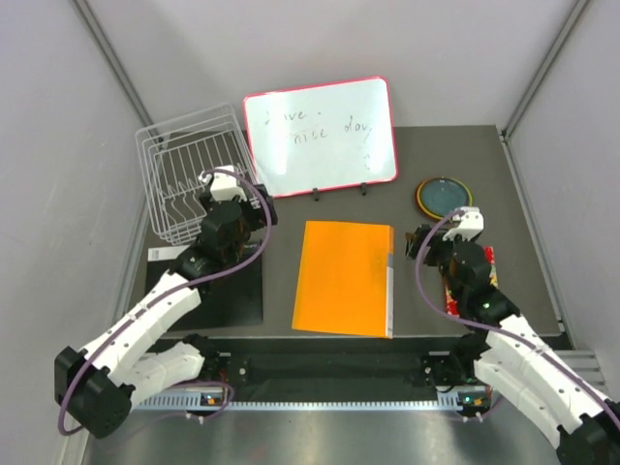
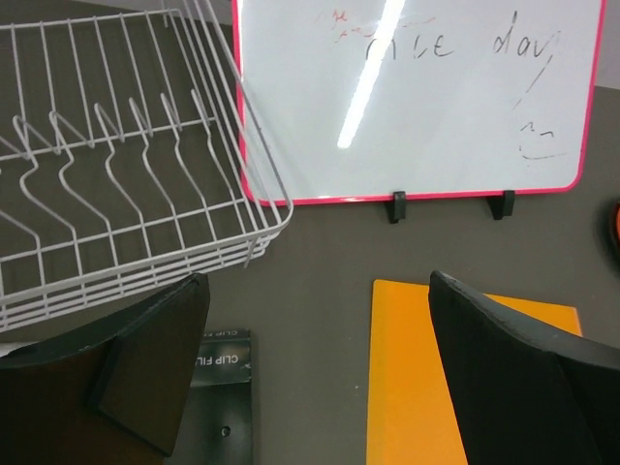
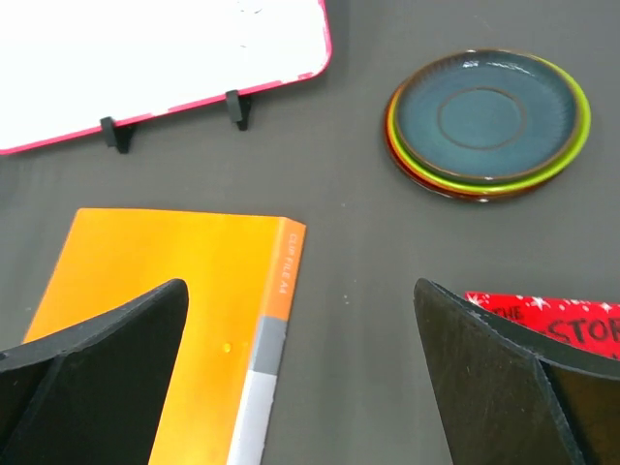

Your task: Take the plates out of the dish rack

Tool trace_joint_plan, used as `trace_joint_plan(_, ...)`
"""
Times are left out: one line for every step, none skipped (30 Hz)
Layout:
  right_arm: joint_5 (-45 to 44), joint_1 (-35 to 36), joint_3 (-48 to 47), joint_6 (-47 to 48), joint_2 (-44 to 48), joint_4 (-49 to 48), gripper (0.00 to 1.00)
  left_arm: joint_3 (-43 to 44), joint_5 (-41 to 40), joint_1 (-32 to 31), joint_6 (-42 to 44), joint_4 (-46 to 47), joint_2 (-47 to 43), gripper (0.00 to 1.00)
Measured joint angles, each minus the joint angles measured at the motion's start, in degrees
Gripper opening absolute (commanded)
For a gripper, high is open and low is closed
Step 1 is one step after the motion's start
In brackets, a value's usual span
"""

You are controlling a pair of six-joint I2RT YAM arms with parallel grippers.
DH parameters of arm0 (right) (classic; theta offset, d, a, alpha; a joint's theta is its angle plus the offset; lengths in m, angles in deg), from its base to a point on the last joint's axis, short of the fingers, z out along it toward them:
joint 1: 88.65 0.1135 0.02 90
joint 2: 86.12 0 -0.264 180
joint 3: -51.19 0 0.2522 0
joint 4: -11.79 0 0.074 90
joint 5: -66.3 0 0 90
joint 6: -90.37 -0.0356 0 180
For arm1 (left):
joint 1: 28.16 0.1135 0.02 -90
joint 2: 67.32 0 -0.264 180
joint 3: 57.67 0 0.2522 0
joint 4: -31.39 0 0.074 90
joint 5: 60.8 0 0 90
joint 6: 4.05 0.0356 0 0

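The white wire rectangular dish rack stands on the dark table, ahead of the left hand and to its left. The rack's near right corner is just ahead of that hand's left finger. The left hand's two fingers are spread wide apart and grip nothing; bare table shows between them. A black clip file lies flat below the left finger.

The pink-framed whiteboard stands upright on two black feet, ahead of the left hand and to its right, just beside the rack's right side. A flat orange folder lies on the table between the two hands. Its left edge lies under the left hand's right finger, and its spine is beside the right hand's left finger.

The right hand is likewise spread open and grips nothing. The round plates lie in one stack on the table, ahead of the right hand and to its right, well apart from the rack. The dark teal plate is on top, with a lime-green rim and a red-orange rim showing beneath it. A red patterned booklet lies under the right hand's right finger.
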State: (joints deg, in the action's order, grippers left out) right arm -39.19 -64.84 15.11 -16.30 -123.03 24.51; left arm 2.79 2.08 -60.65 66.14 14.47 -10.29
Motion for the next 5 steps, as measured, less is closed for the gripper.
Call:
trace_joint_plan(-2.7,1.9,0.8,0.1,0.6,-0.2,1.0,-0.8,-0.6,0.0,0.0,0.2,-0.6,0.99)
trace_joint_plan(-4.7,3.1,1.2,0.3,0.9,-0.2,1.0,-1.8,-1.0,0.0,-0.1,0.5,-1.5,0.99)
trace_joint_plan(-7.6,4.4,1.4,0.6,1.0,-0.1,1.0,-2.6,-1.2,0.0,-0.1,0.5,-2.2,0.99)
trace_joint_plan(-10.4,5.5,1.4,0.8,0.8,-0.1,1.0,-3.4,-1.3,0.0,-0.1,0.5,-3.0,0.99)
trace_joint_plan(-12.7,6.2,1.4,1.2,0.6,-0.1,1.0,-4.1,-1.4,0.0,-0.1,0.5,-3.7,0.99)
